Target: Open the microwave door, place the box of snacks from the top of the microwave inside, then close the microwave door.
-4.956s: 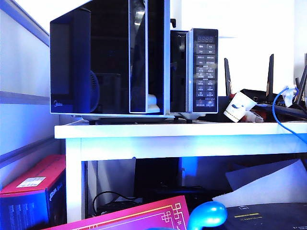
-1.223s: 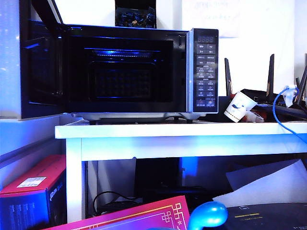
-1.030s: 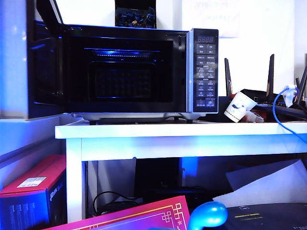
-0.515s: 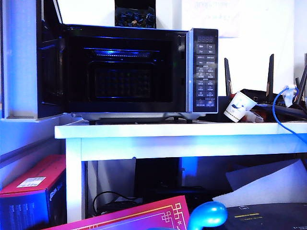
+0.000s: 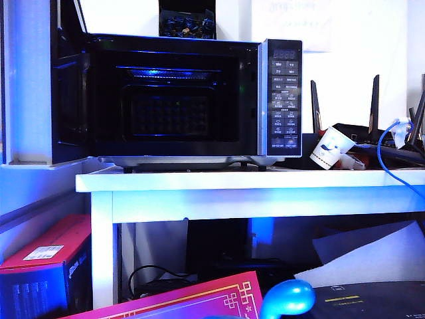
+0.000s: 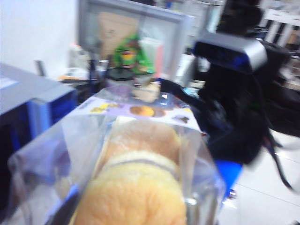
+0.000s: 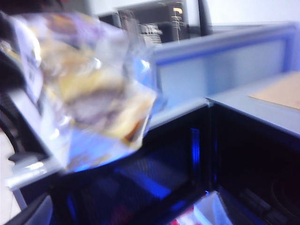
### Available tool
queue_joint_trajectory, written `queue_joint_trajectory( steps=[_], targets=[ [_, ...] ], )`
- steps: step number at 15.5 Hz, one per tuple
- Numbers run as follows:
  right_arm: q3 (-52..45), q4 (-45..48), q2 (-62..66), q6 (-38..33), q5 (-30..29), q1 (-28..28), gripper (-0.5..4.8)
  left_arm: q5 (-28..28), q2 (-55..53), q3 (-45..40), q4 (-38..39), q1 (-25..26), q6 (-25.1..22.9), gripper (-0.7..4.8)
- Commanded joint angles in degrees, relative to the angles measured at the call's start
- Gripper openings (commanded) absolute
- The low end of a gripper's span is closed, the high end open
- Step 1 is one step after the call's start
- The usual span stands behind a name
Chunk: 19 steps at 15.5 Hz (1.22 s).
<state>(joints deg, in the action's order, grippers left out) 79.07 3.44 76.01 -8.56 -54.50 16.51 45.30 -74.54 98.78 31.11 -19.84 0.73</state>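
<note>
Left gripper: fingers hidden behind the box of snacks [image 6: 140, 173], which fills its wrist view; grip cannot be told. Right gripper: fingers wide open; box blurred above the open cavity. The microwave [image 5: 176, 96] on white table [image 5: 252, 181], the microwave door [image 5: 50, 86] swung wide left. Paper cup [image 5: 331, 147] to the right.

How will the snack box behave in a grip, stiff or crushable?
The box of snacks looks like thin clear plastic over soft round cakes, so it is probably light and easily crushed. Its glossy walls may slip. It sits close before the left gripper's camera, seemingly held; the right gripper faces it near the open microwave.
</note>
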Motion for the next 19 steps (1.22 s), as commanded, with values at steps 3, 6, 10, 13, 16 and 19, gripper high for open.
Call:
queue_joint_trajectory(
  steps=[3, 6, 10, 13, 16, 19],
  targets=[
    [0.5, 11.4, 0.6, -14.2, -9.8, -2.2, 4.79, 7.0, 0.3, 0.3, -1.2, 0.0, -0.3, 2.77],
    [0.5, 15.4, 1.2, -19.0, -12.6, -2.2, 4.79, 9.7, 0.3, 0.3, -1.2, 0.0, -0.3, 2.77],
    [0.5, 19.8, 1.3, -25.3, -17.1, -2.2, 4.79, 10.7, 0.3, 0.3, -1.2, 0.0, -0.3, 2.77],
    [0.5, 24.2, 1.9, -30.0, -18.9, -2.2, 4.79, 12.6, 0.3, 0.3, -1.2, 0.0, -0.3, 2.77],
    [0.5, 24.7, 1.9, -30.6, -19.4, -2.2, 4.79, 13.0, 0.3, 0.3, -1.2, 0.0, -0.2, 2.77],
    [0.5, 25.4, 2.6, -30.4, -18.0, -1.4, 4.79, 14.1, 0.3, 0.3, -1.2, 0.0, 0.1, 2.77]
  ],
)
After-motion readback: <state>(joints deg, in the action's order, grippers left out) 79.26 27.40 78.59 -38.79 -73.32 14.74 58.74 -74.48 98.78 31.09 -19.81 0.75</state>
